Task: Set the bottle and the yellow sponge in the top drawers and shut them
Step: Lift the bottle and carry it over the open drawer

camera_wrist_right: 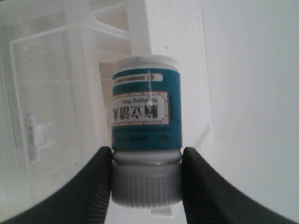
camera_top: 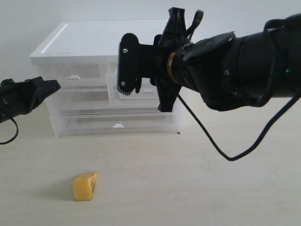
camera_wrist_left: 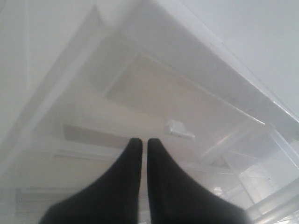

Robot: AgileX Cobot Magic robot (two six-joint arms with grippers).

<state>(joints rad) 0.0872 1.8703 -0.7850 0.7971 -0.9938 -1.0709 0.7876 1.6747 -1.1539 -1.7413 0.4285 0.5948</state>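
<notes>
The right gripper (camera_wrist_right: 146,169) is gripping the bottle (camera_wrist_right: 146,107) by its white cap, with the fingers tight on both sides. It is holding the bottle in front of the cabinet (camera_top: 84,40), near the top right drawer (camera_top: 141,98), which seems to be pulled out. The left gripper (camera_wrist_left: 141,144) is holding nothing, its fingers almost touching each other. The yellow sponge (camera_top: 84,186) is lying on the table (camera_top: 197,188), well apart from the cabinet. For a good placing, the arm should probably bring the bottle fully above the open drawer, lower it between the walls and only then release it, because a round bottle may roll.
</notes>
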